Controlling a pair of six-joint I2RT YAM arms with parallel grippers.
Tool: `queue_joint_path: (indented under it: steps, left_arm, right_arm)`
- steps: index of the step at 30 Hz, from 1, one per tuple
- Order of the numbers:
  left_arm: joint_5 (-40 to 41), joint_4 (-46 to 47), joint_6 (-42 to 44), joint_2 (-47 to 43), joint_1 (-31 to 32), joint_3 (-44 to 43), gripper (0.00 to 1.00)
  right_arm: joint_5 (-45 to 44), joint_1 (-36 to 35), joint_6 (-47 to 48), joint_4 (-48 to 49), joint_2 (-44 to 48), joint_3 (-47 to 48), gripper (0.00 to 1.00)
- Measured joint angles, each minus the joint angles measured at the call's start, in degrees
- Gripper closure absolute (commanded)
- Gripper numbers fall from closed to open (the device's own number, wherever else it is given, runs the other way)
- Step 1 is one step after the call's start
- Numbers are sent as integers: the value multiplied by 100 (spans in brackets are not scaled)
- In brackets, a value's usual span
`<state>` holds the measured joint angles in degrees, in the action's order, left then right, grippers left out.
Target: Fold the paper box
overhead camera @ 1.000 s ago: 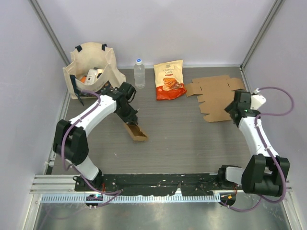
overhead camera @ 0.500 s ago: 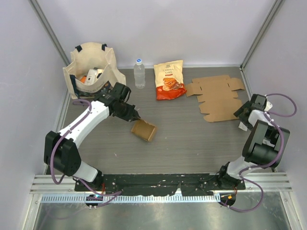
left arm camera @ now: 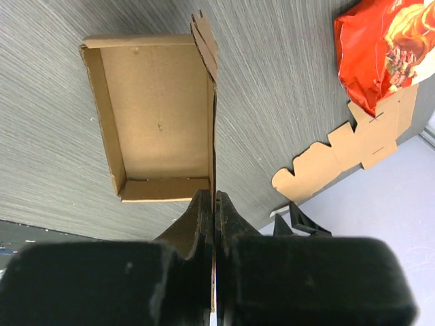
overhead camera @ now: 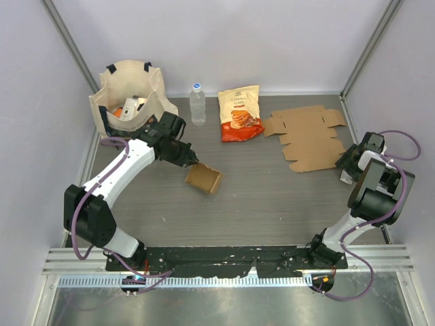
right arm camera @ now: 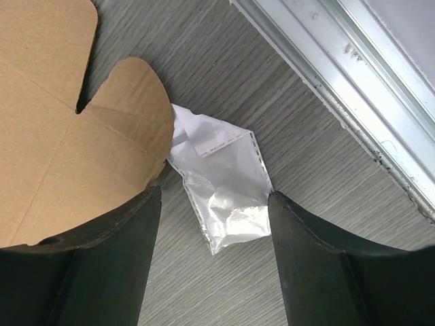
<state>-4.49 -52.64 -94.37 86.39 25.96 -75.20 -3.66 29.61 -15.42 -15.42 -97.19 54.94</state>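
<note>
A small brown paper box [overhead camera: 204, 178], folded into an open tray, is held tilted over the table's middle left. My left gripper [overhead camera: 192, 163] is shut on one side wall of it. In the left wrist view the tray's inside [left arm camera: 156, 112] faces the camera and the held wall runs edge-on between the shut gripper's [left arm camera: 215, 200] jaws. A flat unfolded cardboard blank [overhead camera: 309, 139] lies at the back right. My right gripper [right arm camera: 214, 204] stands open at that blank's right corner [right arm camera: 61, 115], straddling a small white plastic sachet [right arm camera: 224, 183] without holding it.
A cloth tote bag [overhead camera: 129, 95] with items stands at the back left. A water bottle [overhead camera: 198, 103] and an orange snack bag [overhead camera: 240, 113] are at the back middle. A metal frame rail [right arm camera: 353, 88] runs close beside the right gripper.
The left gripper has lifted the box a little and carried it slightly back. The right arm has drawn back to the table's right edge, its jaws narrowing a little.
</note>
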Motion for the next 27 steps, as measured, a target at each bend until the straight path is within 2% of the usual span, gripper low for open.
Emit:
queue_joint_path:
  steps: [2,3,7,9,11,13,19,23,27]
  left_arm:
    - [61,-4,-17,0,-2,-4,100]
    - [83,-11,-24,0,-4,-4,100]
    - [162,-11,-98,2,-7,-7,100]
    - [197,-35,-125,24,-7,-66,100]
    - [232,-37,-127,52,-9,-146,100]
    - [313,-33,-131,70,-9,-208,100]
    - [514,-35,-186,85,-11,-236,100]
    - [599,-33,-289,138,-11,-236,100]
    - [621,-26,-407,243,-15,-236,100]
  right_arm:
    - [-109,-24,59,-31,-26,22,46]
    - [-179,-37,63,-59,-55,48,54]
    - [-575,-173,76,-138,-175,173,68]
    - [-699,-264,61,-133,-175,173,83]
    - [-782,-319,50,-109,-168,173,94]
    - [-809,-348,22,-90,-162,173,98]
    - [-1062,-354,-188,-284,223,-26,99]
    - [-1410,-619,-424,-503,1220,-269,99]
    - [-1368,-1436,-704,-544,2258,-339,99]
